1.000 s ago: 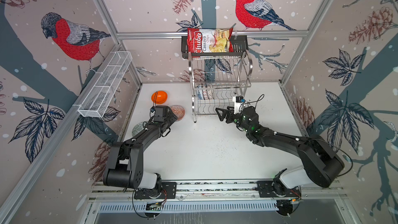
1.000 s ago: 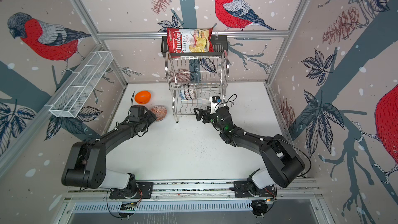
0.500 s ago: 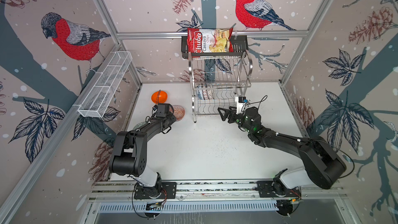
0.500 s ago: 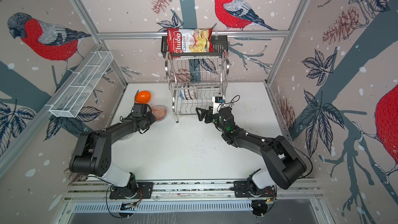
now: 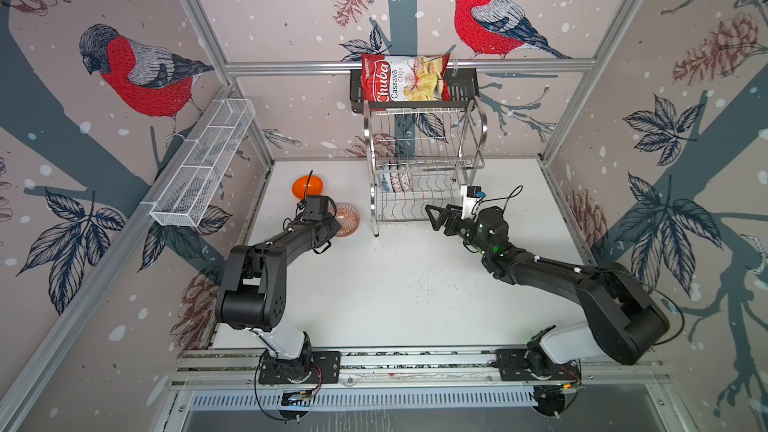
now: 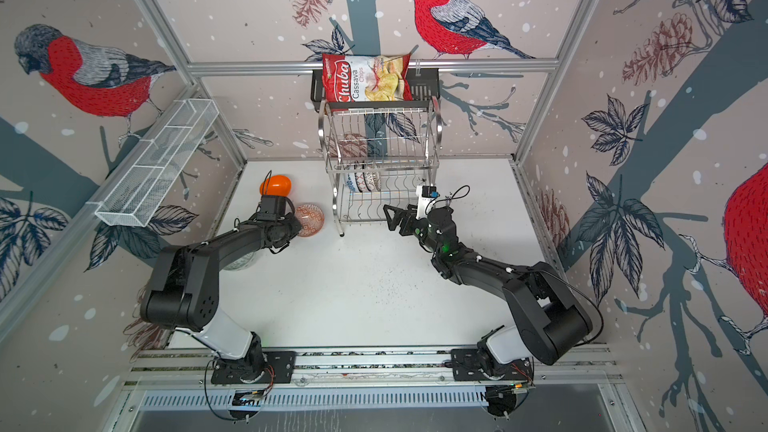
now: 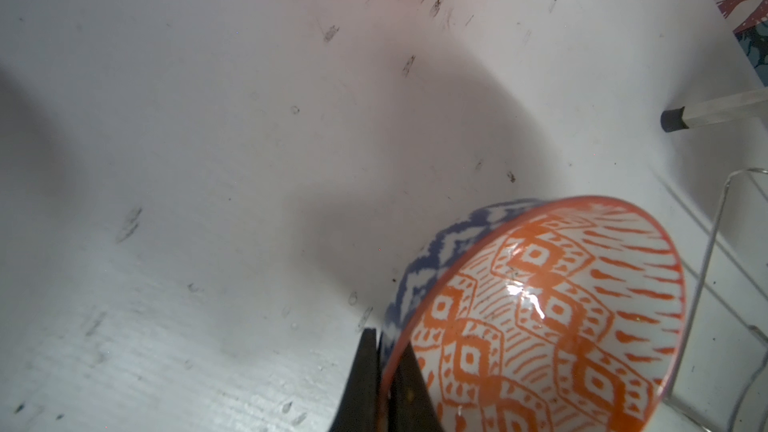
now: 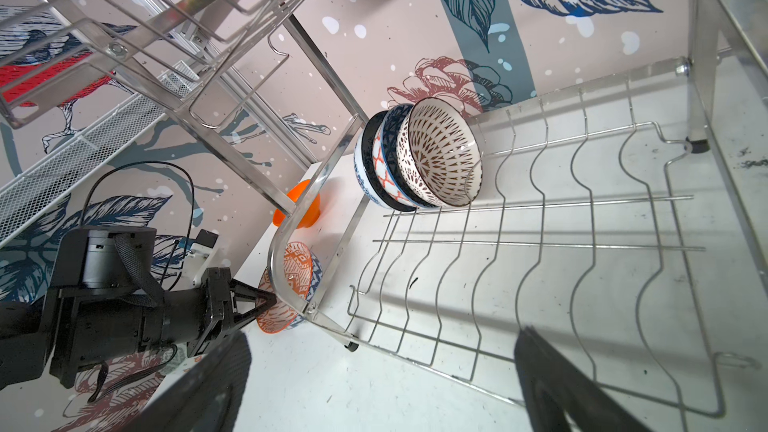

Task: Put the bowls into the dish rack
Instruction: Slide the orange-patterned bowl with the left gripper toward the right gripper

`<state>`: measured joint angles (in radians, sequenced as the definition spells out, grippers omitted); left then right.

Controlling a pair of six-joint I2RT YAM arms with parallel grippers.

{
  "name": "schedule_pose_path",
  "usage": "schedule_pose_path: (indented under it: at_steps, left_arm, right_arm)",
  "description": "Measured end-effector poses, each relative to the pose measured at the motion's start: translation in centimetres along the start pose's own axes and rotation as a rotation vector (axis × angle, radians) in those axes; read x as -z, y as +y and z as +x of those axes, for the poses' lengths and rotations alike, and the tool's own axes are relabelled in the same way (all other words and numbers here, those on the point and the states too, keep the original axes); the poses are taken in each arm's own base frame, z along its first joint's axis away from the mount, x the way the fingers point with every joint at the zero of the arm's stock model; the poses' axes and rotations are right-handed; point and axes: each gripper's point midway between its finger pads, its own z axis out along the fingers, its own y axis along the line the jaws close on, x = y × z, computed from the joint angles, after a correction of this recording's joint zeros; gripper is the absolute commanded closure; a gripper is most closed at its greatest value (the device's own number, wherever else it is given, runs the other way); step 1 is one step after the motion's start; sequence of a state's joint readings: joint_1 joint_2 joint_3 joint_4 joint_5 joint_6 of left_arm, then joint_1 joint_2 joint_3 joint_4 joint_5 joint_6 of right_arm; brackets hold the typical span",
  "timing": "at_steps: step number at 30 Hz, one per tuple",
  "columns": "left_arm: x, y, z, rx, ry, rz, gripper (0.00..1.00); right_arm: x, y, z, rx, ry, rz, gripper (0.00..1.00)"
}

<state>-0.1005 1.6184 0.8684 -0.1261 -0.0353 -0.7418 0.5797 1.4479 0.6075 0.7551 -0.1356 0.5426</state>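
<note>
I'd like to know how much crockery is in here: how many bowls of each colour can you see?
Plain orange bowl: 1
Red-white patterned bowl: 1
Grey-green bowl, partly hidden: 1
Dotted white bowl: 1
Blue-triangle bowl: 1
Blue-floral white bowl: 1
Total: 6

top view: grey-green bowl [image 6: 245,264] mostly under left arm [image 6: 232,243] | left wrist: red-white bowl [image 7: 540,326] cropped at edge | right wrist: right gripper [image 8: 382,336] fingers [image 8: 552,384] blurred, cropped

Left gripper [image 7: 387,351]: my arm reaches forward, jaws pinched close. Right gripper [image 5: 431,218]: my arm reaches forward, jaws spread wide.
</note>
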Motion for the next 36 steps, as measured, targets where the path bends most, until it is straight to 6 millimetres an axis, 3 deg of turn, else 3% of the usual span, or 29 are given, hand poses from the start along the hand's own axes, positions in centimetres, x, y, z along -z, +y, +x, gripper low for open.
schedule_pose_path:
  at_steps: [5,15,27,36]
  left_arm:
    - [1.5,0.0,0.7,-0.010,0.011,0.030,1.00]
    - [5.2,-0.5,5.0,-0.081,0.066,0.144,1.00]
    - [7.4,-7.8,14.6,-0.369,0.210,0.281,1.00]
    - [5.8,-11.7,19.6,-0.530,0.259,0.234,1.00]
  right_arm:
    - [0.1,-0.4,-0.1,-0.011,-0.004,0.009,0.01]
    - [0.4,-1.7,-0.3,-0.046,-0.021,0.031,0.01]
    - [1.3,-4.3,-1.1,-0.107,-0.065,0.102,0.01]
    - [1.7,-5.6,-1.2,-0.163,-0.072,0.133,0.00]
